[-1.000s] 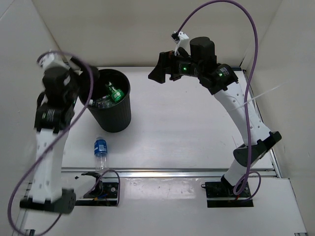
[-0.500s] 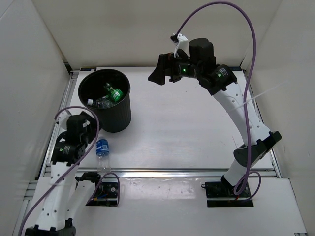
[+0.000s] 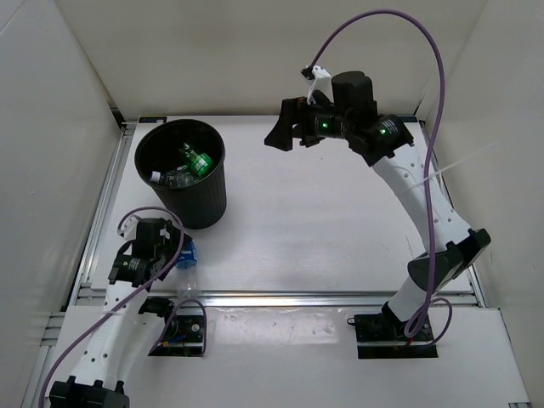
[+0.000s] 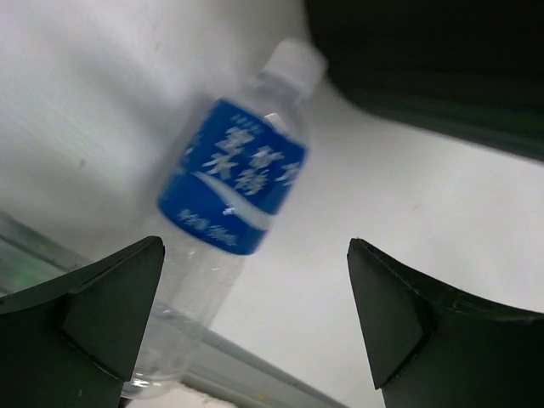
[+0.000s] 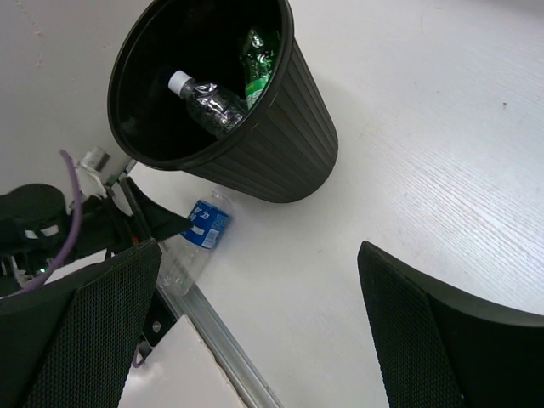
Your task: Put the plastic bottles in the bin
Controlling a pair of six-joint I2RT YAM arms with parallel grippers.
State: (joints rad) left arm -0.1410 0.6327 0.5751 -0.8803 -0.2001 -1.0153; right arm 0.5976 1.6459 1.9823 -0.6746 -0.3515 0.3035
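Clear plastic bottle with blue label (image 4: 231, 174): lay on its side near the front-left corner, just beside the round black plastic bin (image 3: 206, 212).
Handling: likely light, thin-walled, slippery; best pinched across the labelled middle.
Left gripper (image 4: 253, 251): spread wide above the bottle, holding nothing.
Right gripper (image 5: 259, 251): spread, empty, raised near the rear edge.

The overhead view looks steeply down from above and behind the arm bases, covering the whole table (image 3: 306, 221). The left wrist view looks past the left gripper (image 4: 255, 248), very near the blue-label bottle (image 4: 234, 174); the dark edge above is probably the bin (image 4: 425, 59). The right wrist view, past the right gripper (image 5: 259, 246), looks down from high and far. All three share bottle and bin.
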